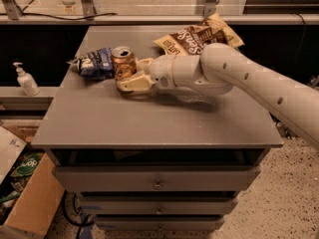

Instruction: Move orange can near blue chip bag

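The orange can (123,62) stands upright on the grey cabinet top (149,118), its silver top with pull tab showing. It touches or nearly touches the right edge of the blue chip bag (95,62), a wrinkled dark blue foil bag lying at the left of the top. My gripper (130,77) comes in from the right on a white arm and is shut on the orange can, one cream finger in front of the can's lower half and the other behind it.
A larger brown and cream chip bag (198,36) lies at the back right, partly behind my arm. A soap dispenser (26,79) stands on a ledge to the left. A cardboard box (27,193) sits on the floor at the lower left. Drawers (157,179) are below.
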Available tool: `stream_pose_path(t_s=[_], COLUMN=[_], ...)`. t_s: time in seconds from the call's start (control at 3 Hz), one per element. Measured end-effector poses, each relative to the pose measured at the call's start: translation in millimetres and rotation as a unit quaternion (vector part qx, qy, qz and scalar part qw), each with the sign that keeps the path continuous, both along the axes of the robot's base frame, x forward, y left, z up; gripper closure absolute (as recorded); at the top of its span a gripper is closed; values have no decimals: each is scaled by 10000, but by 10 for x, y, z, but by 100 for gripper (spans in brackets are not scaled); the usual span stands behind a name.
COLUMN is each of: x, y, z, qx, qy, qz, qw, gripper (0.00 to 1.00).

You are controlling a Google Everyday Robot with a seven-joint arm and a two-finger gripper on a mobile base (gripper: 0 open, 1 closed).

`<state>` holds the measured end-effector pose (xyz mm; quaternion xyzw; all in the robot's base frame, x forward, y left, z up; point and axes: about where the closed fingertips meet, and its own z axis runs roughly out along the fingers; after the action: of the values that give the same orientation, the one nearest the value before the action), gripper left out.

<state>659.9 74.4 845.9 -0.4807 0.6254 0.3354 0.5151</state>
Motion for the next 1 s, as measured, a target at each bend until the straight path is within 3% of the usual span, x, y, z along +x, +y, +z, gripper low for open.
stream_pose_path(t_s=[0.33, 0.67, 1.0], x=[73, 100, 97], y=[173, 288, 319], z=[-57, -80, -68], qx=[7, 2, -8], qy=[-8, -11, -33], qz=[46, 51, 52], qw=[10000, 10000, 10000], gripper=[100, 83, 59])
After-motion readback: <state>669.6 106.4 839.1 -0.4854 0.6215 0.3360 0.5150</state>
